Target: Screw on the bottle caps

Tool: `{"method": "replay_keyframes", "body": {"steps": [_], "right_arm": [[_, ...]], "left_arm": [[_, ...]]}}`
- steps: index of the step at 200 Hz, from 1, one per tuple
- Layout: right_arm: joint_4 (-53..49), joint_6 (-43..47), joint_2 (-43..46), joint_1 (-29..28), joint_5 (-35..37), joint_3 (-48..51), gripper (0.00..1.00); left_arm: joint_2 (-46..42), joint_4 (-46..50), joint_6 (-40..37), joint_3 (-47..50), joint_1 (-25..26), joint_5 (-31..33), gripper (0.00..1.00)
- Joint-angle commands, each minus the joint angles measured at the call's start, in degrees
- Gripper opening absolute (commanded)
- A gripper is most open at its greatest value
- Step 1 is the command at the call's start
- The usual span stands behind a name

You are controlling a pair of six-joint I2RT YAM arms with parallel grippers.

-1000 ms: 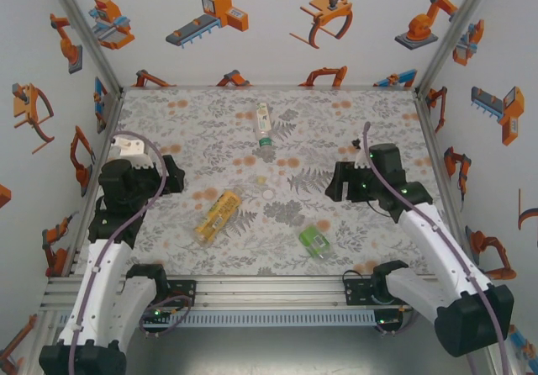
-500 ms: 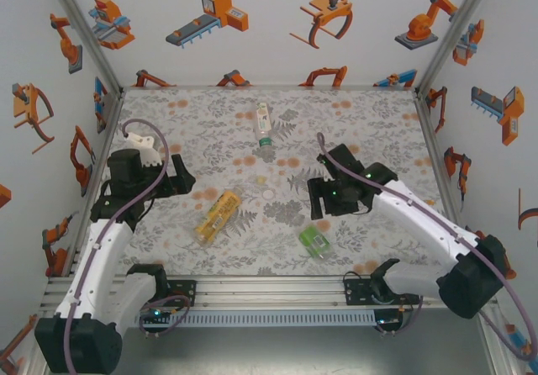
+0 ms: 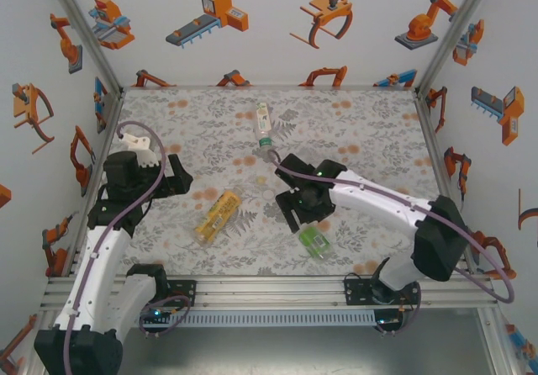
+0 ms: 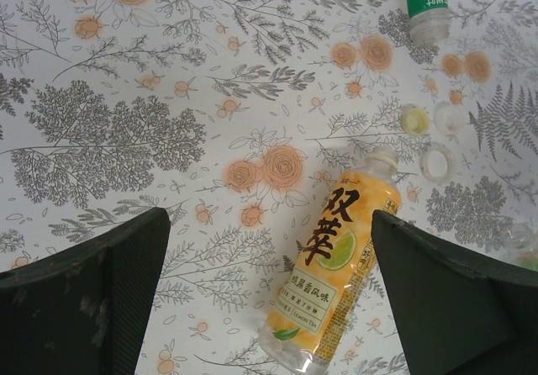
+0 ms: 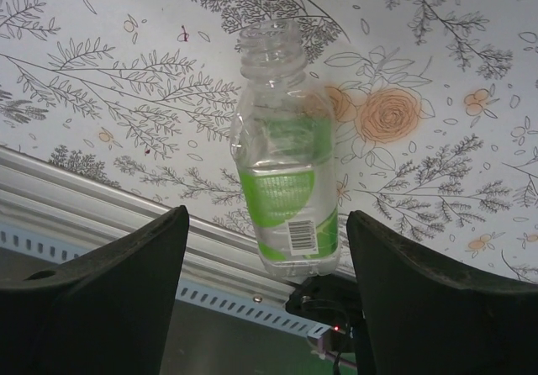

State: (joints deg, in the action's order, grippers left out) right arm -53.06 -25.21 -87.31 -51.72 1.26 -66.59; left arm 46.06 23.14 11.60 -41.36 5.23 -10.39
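Three bottles [image 3: 218, 215] and three loose caps [image 4: 435, 163] lie on the table [image 3: 378, 131].

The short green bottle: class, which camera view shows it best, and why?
The right wrist view: the short green bottle lies large and central, its uncapped neck and barcode plain. The top external view shows the bottle as a small green shape, details lost.
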Motion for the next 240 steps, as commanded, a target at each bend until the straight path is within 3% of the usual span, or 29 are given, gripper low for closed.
{"method": "replay_keyframes", "body": {"steps": [1,122,240], "right_arm": [[-2.5,1.4,-3.6,-1.2,1.8,-2.8,0.73],[-1.9,1.3,-18.0,-1.4,-0.5,-3.8,0.71],[-2.8,2.9,-22.5,-1.5,0.1,-4.6,0.56]], "left_arm": [[0.4,-0.7,0.7,-0.3,0.0,-0.1,0.97],[3.8,0.7,0.1,-1.0,-0.2,2.1,0.97],[5.2,1.0,0.3,-1.3,-0.2,2.4,0.97]]}}
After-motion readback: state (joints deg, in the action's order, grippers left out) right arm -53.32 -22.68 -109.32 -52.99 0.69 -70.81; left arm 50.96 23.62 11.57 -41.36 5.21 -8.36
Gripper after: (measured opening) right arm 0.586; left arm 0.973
